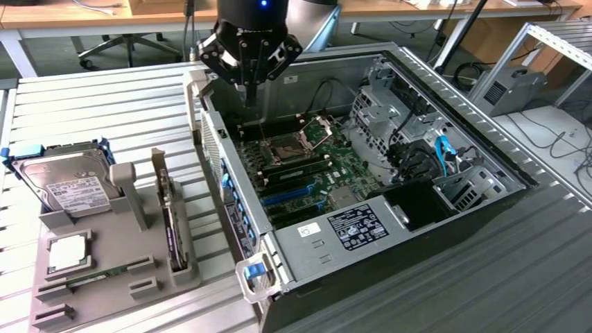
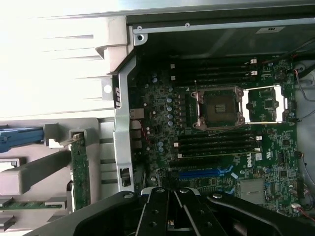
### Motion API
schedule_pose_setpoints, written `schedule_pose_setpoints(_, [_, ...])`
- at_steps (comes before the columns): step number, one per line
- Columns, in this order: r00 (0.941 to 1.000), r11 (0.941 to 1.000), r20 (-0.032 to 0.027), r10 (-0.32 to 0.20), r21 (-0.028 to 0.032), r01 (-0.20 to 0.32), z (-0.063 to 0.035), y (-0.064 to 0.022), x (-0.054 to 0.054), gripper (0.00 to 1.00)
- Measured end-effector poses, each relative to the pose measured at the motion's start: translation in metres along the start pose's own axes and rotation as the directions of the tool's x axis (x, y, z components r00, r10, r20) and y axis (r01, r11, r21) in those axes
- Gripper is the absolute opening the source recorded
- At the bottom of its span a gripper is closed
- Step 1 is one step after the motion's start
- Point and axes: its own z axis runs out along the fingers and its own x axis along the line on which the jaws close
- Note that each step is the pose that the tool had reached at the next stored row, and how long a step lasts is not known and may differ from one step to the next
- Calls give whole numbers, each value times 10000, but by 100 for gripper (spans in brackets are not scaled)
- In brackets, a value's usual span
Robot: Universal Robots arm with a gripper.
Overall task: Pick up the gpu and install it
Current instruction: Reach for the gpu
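Observation:
The gpu point(image 1: 170, 216) stands on its edge in a slot of the grey holder tray point(image 1: 138, 201), at the exterior view's left of the open computer case point(image 1: 306, 243). It is a thin dark card with a silver bracket at its far end. In the wrist view the gpu point(image 2: 79, 169) shows as a narrow green board beside the case wall. My gripper point(image 1: 249, 97) hangs over the far left corner of the case, above the motherboard point(image 1: 306, 166), well apart from the gpu. Its fingers are shut together with nothing between them. The wrist view has the gripper point(image 2: 170, 195) at the bottom edge, just below the blue slot point(image 2: 204, 173).
On the holder tray also sit a silver hard drive point(image 1: 69, 184) with blue brackets, a square processor point(image 1: 68, 252) and a slim green memory stick point(image 1: 93, 277). The case's side wall point(image 1: 215, 149) rises between tray and motherboard. Cables and drive cages point(image 1: 416, 139) fill the case's right side.

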Motion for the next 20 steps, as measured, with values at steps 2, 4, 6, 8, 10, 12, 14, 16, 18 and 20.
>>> schedule_pose_setpoints(2, [10000, 10000, 0, 0, 1, 0, 0, -1, 7, 11])
schedule_pose_setpoints(4, [10000, 10000, -1, 0, 3, 0, -1, -1, 14, 11])
schedule_pose_setpoints(6, [10000, 10000, 0, 0, 4, 0, -1, -2, 22, 11])
schedule_pose_setpoints(8, [10000, 10000, 0, 0, 5, 0, -1, -2, 30, 11])
schedule_pose_setpoints(10, [10000, 10000, 1, 0, 6, 0, -1, -3, 37, 11])
schedule_pose_setpoints(12, [10000, 10000, 0, -1, 8, 1, -1, -3, 45, 11])
schedule_pose_setpoints(14, [10000, 10000, 1, 0, 9, 0, -1, -4, 52, 11])
schedule_pose_setpoints(16, [10000, 10000, 0, 0, 10, 0, -1, -5, 61, 11])
schedule_pose_setpoints(18, [10000, 10000, 1, -1, 11, 1, -1, -6, 70, 11])
schedule_pose_setpoints(20, [10000, 10000, 1, 0, 12, 0, -2, -6, 79, 11])
